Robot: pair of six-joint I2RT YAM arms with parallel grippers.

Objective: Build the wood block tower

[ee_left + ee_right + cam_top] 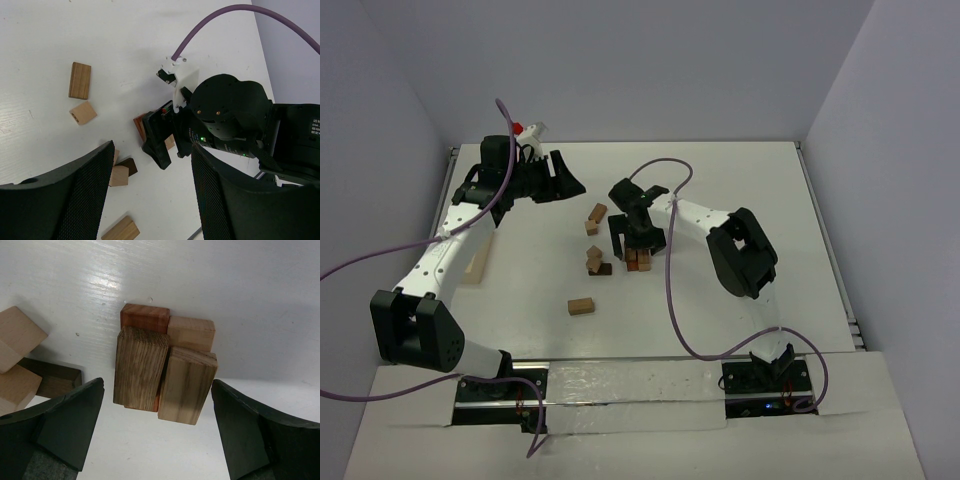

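The tower [638, 261] stands mid-table. In the right wrist view it [165, 365] shows two grainy brown wood blocks side by side on a reddish-brown and a tan one. My right gripper [638, 240] hangs over it, open, one finger on each side [157, 395], with a gap between the left pad and the wood. My left gripper [556, 180] is open and empty at the back left, above the table [152, 200]. Its camera sees the right gripper [162, 142] and a reddish tower block [139, 127].
Loose wood blocks lie left of the tower: a striped one [596, 212], a tan one [592, 228], a small heap of tan and dark ones [596, 262], and a single one nearer me [581, 306]. A pale wooden box [476, 262] lies under the left arm.
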